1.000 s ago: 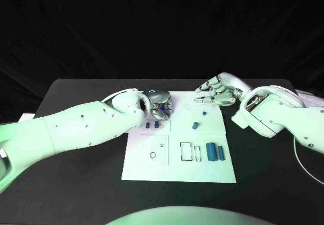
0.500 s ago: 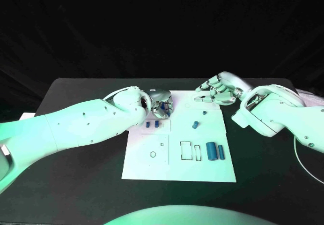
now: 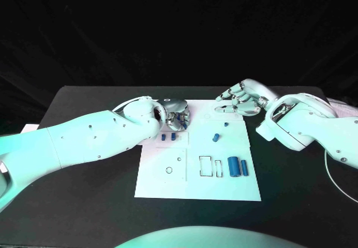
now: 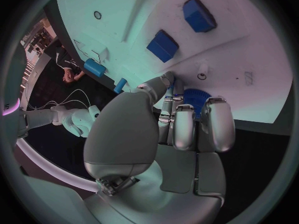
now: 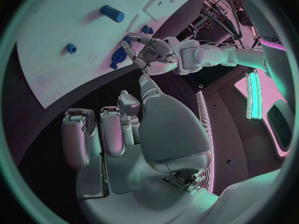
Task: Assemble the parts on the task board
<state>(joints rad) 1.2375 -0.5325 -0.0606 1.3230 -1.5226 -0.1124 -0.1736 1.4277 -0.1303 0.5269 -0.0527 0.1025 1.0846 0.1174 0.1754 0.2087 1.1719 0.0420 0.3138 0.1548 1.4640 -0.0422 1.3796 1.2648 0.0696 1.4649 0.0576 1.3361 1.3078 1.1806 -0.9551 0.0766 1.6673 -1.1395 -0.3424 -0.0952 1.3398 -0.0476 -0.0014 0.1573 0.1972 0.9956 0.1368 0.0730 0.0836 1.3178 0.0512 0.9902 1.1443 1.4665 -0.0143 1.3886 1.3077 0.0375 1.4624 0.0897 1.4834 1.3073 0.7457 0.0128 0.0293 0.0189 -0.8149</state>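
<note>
The white task board (image 3: 197, 178) lies mid-table. My left hand (image 3: 177, 115) hovers over its far left corner, and its fingers (image 4: 187, 127) and thumb pinch a small blue toothed part (image 4: 198, 95). Just in front of that hand, two blue blocks (image 3: 168, 137) (image 4: 163, 46) sit on the board. A short blue cylinder (image 3: 216, 137) and a tiny blue piece (image 3: 226, 124) lie mid-board. Two long blue cylinders (image 3: 238, 167) lie side by side at the right. My right hand (image 3: 240, 101) hangs over the far right corner, fingers (image 5: 93, 134) loosely bent, holding nothing.
Outlined slots (image 3: 209, 166) and a small round hole (image 3: 168, 170) mark the board's near half. Black table (image 3: 89, 206) surrounds the board. My left hand (image 5: 152, 52) faces the right wrist camera across the board's far edge.
</note>
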